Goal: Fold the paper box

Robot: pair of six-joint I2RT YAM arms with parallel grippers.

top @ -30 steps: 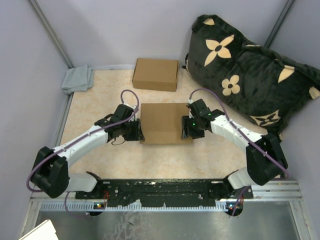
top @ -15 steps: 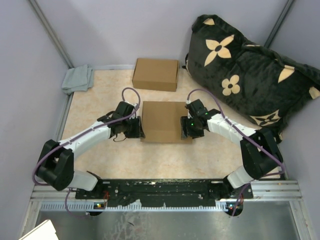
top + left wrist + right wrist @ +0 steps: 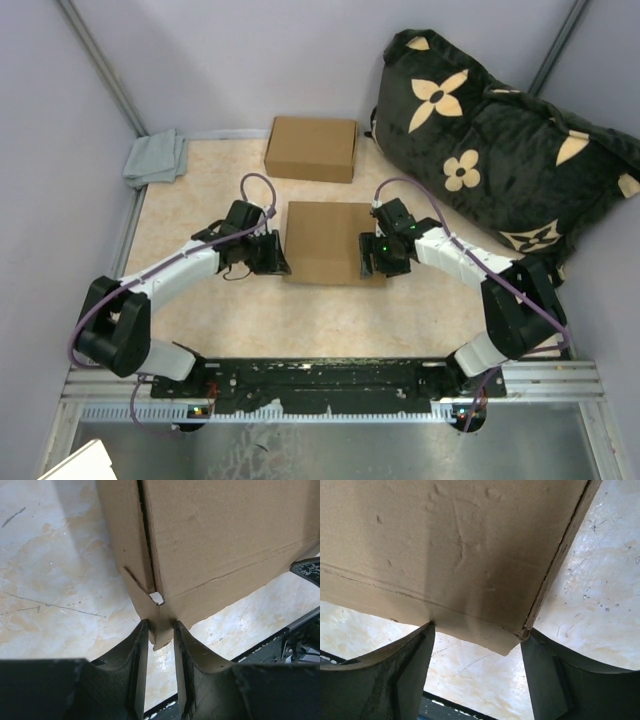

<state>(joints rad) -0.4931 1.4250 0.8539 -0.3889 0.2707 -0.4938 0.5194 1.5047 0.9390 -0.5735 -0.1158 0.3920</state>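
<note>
The paper box (image 3: 325, 242), brown cardboard with its lid down, lies flat in the middle of the table between my two grippers. My left gripper (image 3: 277, 256) is at its left side. In the left wrist view it (image 3: 160, 630) is shut on a corner of the box (image 3: 215, 535), with cardboard pinched between both fingers (image 3: 140, 650). My right gripper (image 3: 368, 258) is at the box's right side. In the right wrist view it (image 3: 476, 632) stands wide open, and the lower edge of the box (image 3: 450, 545) sits between its fingertips (image 3: 422, 645).
A second closed brown box (image 3: 311, 148) sits at the back of the table. A grey cloth (image 3: 157, 158) lies in the back left corner. A large black pillow with beige flowers (image 3: 490, 140) fills the right side. A metal rail (image 3: 330, 405) runs along the near edge.
The box and both grippers have barely moved. The left arm's elbow has swung slightly inward. The right gripper's hold on the box looks looser.
</note>
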